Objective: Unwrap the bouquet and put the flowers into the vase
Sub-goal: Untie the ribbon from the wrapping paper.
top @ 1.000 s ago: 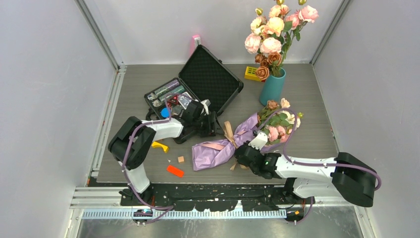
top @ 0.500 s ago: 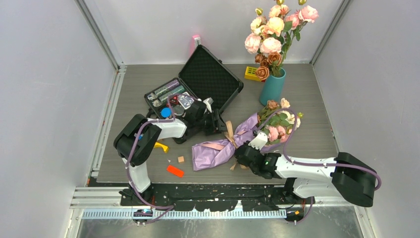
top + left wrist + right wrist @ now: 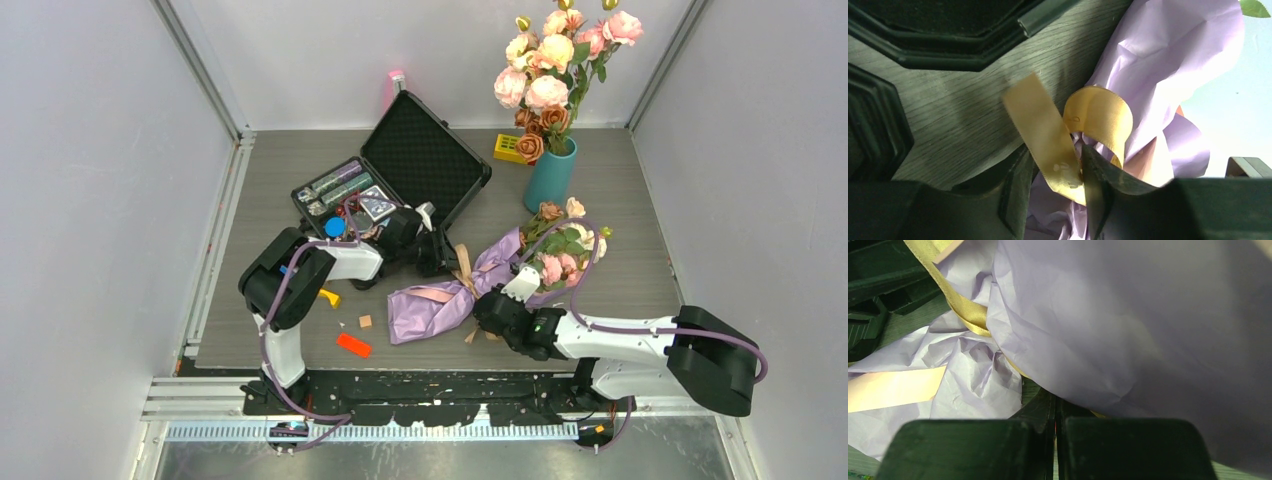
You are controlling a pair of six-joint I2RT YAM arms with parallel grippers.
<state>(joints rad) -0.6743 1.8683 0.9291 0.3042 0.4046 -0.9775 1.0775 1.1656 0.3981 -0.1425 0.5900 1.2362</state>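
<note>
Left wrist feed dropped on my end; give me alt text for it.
A tan ribbon tail lies inside the open left gripper, its loop just above. Crinkled lilac bouquet paper fills the right; the black case edge and grey table are at upper left.

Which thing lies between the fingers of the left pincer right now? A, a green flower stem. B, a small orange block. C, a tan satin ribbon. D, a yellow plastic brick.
C: the left wrist view shows the tan satin ribbon of the lilac paper bouquet passing between the fingers of the left pincer.
</note>
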